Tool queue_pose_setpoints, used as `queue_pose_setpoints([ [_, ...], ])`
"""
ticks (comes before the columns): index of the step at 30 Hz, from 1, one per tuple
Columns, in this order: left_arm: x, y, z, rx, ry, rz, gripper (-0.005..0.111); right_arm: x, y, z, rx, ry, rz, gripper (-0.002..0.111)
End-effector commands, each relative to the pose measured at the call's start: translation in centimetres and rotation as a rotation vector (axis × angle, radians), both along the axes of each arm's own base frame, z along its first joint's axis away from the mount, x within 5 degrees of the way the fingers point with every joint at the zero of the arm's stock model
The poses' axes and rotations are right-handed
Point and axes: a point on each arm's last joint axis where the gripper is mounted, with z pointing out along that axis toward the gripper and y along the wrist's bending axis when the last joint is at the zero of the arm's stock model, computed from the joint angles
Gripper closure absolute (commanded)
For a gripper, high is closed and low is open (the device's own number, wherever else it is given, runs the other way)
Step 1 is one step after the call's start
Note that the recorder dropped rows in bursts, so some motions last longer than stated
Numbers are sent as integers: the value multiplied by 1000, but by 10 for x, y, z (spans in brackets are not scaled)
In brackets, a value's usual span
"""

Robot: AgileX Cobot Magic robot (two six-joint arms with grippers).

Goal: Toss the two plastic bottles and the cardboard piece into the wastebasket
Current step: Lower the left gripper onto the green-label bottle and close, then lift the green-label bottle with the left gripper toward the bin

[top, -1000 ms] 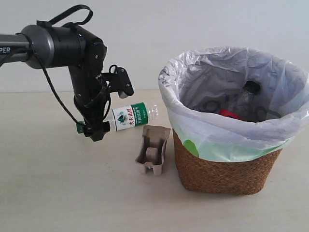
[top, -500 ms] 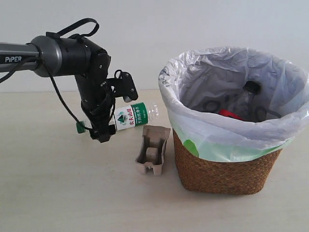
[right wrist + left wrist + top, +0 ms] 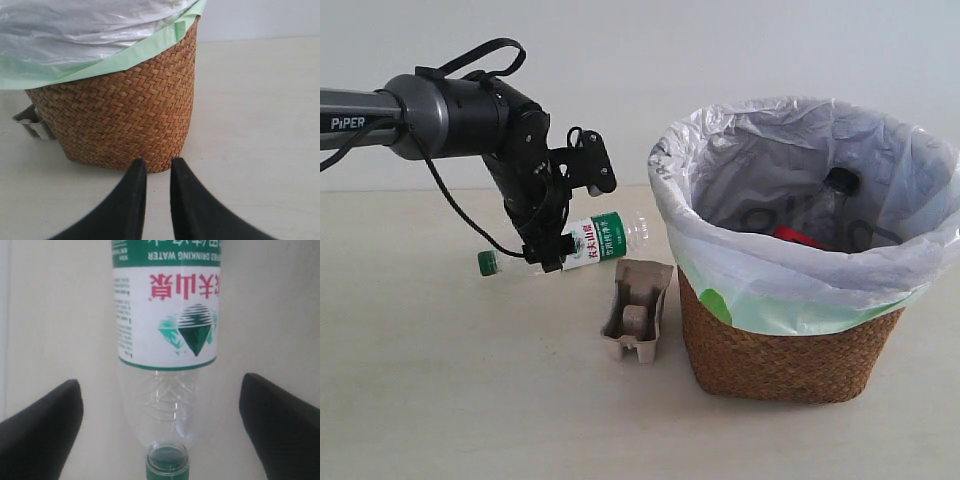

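The slim bottle [image 3: 602, 238] with its green cap [image 3: 487, 263] and white-green label lies on the table, left of the wastebasket [image 3: 780, 352]. My left gripper [image 3: 552, 258] is open and straddles the bottle at the label's edge, its fingers [image 3: 45, 425] well apart from the plastic. The wider bottle [image 3: 827, 203] with black cap and red label lies inside the bag-lined basket. The cardboard piece [image 3: 638, 308] rests on the table against the basket's left side. My right gripper [image 3: 158, 167] is shut and empty, low beside the wicker wall [image 3: 120, 115].
The translucent bag [image 3: 720, 240] folds over the basket rim, with a green patch at the front left. A pale wall runs behind the table. The right arm is out of the exterior view.
My left gripper has shifted right along the slim bottle, from near the neck to the label's edge, so the green cap now shows fully. The bottle, cardboard and basket have stayed put.
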Motion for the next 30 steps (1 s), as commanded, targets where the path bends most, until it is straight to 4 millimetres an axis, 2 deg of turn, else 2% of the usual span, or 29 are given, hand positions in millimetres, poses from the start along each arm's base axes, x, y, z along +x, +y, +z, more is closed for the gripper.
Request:
queue_pose_setpoints([
  [1,2,-3,-12,-1,6,-15,28,0,0,1,4,-11,1,95],
  [6,7,-3,-37,45,1,-52,28,0,0,1,4,-11,1,95],
  [12,14,-4,-45,48,-54,-93,28,0,0,1,4,-11,1,95],
  [19,16,-1,-62,71,-33,-99,29,0,0,1,4,-11,1,95],
  [22,16,0,-65,82,-23,-97,43,0,0,1,4,-11,1,95],
  [23,15,0,-65,87,-20,-97,57,0,0,1,4,-11,1,95],
  [25,16,1,-65,64,-27,-45,93,0,0,1,4,-11,1,95],
  [26,16,2,-65,59,-26,-18,101,0,0,1,4,-11,1,95],
  [28,14,7,-61,81,-5,21,103,0,0,1,4,-11,1,95],
  [30,14,17,-45,67,4,100,103,0,0,1,4,-11,1,95],
])
